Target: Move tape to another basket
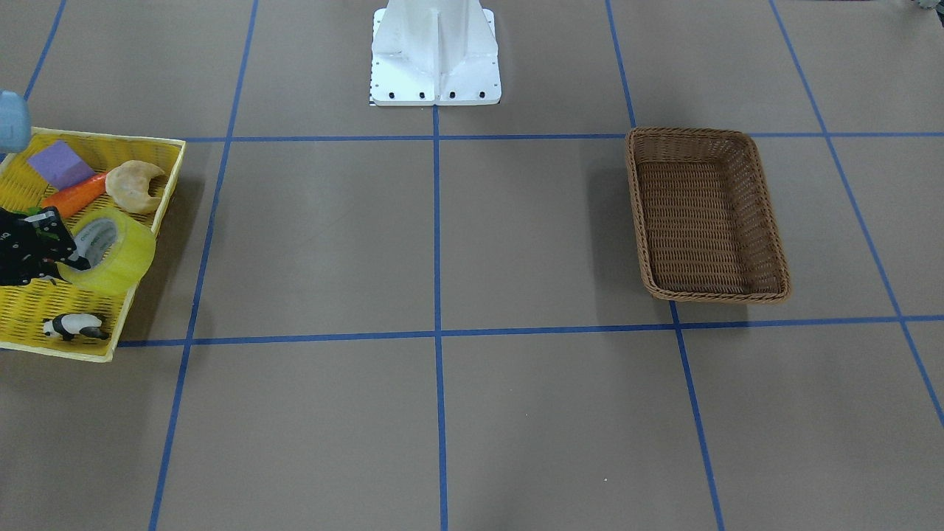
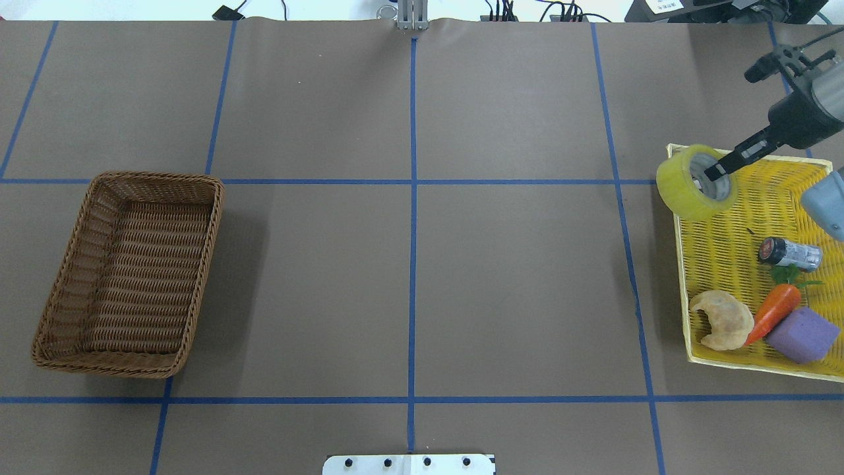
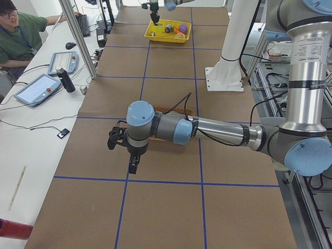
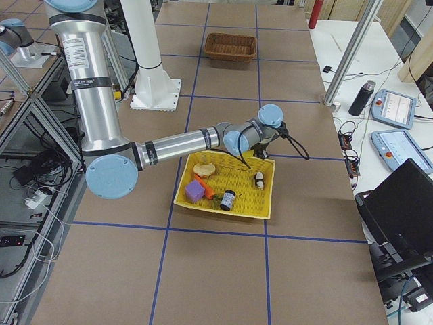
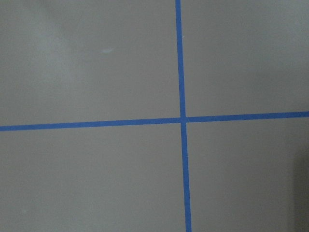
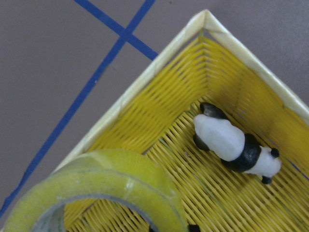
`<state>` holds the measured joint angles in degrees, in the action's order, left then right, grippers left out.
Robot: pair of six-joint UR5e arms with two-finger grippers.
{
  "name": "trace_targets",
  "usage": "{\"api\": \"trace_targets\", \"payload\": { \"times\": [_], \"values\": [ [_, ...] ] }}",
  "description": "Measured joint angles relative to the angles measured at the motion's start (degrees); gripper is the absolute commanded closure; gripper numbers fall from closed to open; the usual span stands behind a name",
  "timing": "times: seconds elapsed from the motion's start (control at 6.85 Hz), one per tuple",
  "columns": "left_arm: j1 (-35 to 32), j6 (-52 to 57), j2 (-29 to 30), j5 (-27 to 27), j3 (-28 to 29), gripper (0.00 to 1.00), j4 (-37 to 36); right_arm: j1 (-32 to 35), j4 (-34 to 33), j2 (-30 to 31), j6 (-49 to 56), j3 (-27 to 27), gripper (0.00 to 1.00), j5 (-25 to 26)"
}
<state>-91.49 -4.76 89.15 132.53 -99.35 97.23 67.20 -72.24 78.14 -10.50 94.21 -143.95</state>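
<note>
The front view's left edge cuts off the yellow tray (image 1: 37,310) and most of the right claw (image 1: 68,265), which also hides the small bottle (image 2: 789,253) there. Overhead, only one finger (image 2: 722,170) shows, inside the core of the tape (image 2: 682,191). The other is behind the roll, which also covers the toy panda (image 1: 74,325). The right wrist view crops the tape at its lower edge. The left claw (image 3: 133,167) appears only from the left end, so its jaws cannot be judged, and its arm hides most of the wicker basket (image 3: 167,109).
</note>
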Motion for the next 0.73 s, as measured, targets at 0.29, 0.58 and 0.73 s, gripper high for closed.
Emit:
{"api": "trace_targets", "payload": {
  "times": [0.29, 0.58, 0.73],
  "values": [
    [2.6, -12.4, 0.8, 2.6, 4.5, 0.02, 17.4, -0.2, 1.1, -4.4, -11.7, 2.9, 1.00, 0.9],
    [6.6, -25.0, 1.7, 2.7, 8.6, 0.02, 32.7, -3.2, 12.0, -5.6, -27.5, 3.6, 1.00, 6.6],
    [7.9, -30.0, 2.7, 2.7, 9.4, 0.02, 36.3, -6.1, 20.5, -5.5, -37.4, 2.7, 1.00, 10.7]
  ]
}}
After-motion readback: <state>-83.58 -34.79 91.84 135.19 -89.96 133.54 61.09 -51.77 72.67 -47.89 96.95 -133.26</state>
